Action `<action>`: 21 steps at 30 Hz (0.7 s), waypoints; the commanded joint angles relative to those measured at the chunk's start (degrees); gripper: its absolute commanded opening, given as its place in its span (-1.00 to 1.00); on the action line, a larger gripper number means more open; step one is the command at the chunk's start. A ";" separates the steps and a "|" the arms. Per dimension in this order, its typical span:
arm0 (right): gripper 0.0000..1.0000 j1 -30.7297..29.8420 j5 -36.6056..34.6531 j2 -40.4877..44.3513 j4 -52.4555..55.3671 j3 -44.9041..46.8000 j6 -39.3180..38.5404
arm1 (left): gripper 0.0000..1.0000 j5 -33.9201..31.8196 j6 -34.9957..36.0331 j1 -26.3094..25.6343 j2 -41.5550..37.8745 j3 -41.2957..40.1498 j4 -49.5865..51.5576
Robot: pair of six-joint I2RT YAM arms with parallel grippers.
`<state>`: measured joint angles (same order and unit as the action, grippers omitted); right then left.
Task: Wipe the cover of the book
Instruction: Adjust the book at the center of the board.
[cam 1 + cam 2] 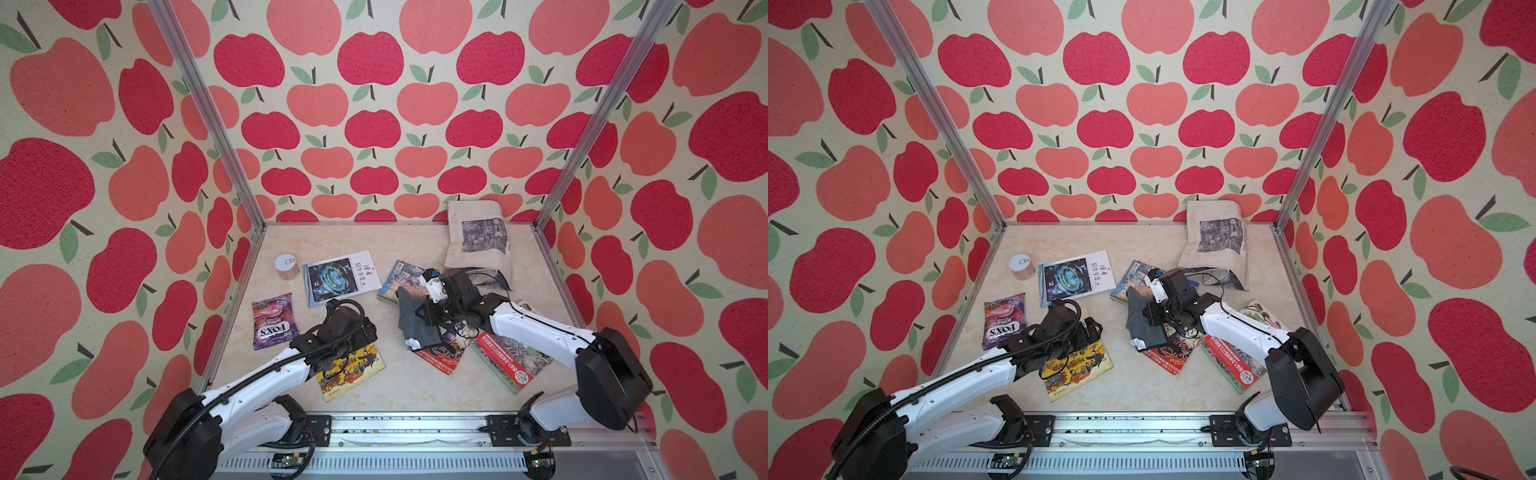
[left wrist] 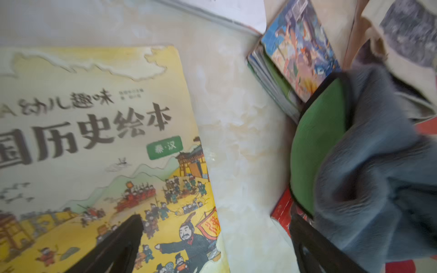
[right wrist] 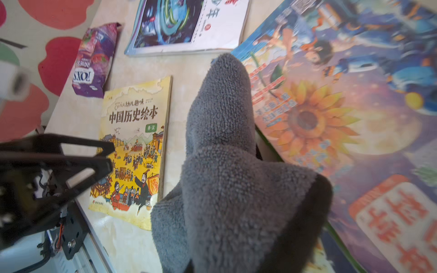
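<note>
Yellow book and grey cloth have bare table between; left gripper gapes over book, right gripper clamps cloth.

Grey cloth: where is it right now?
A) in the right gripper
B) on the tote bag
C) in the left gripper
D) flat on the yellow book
A: the cloth hangs bunched from the shut right gripper; the left gripper is open and empty by the yellow book.
</note>
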<state>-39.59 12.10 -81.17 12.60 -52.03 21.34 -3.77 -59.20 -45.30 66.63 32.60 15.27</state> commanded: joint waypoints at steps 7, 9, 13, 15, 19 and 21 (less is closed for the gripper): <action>-1.00 11.80 0.10 4.98 8.48 -1.76 -3.24 | 0.99 -3.86 0.01 -14.41 20.60 16.51 5.81; -1.00 14.04 0.78 5.86 8.58 -1.34 -3.11 | 0.99 -2.77 0.46 -15.12 21.78 17.23 4.68; -1.00 17.85 0.46 6.72 9.76 -1.45 -2.60 | 0.99 2.15 1.52 -15.47 25.11 17.90 4.32; -1.00 19.21 1.08 7.11 9.57 -1.58 -1.95 | 0.99 3.14 1.89 -15.70 26.04 18.10 6.73; -1.00 19.60 1.41 7.46 8.69 -1.62 -1.57 | 0.99 3.77 1.74 -15.70 24.83 16.53 10.49; -1.00 19.55 1.48 7.28 8.58 -1.75 -1.55 | 0.99 3.77 1.26 -15.78 23.10 15.25 12.27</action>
<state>-20.10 12.08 -75.07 20.64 -52.21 19.42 -1.10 -57.71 -60.69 91.26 49.60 20.47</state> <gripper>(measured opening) 0.102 0.994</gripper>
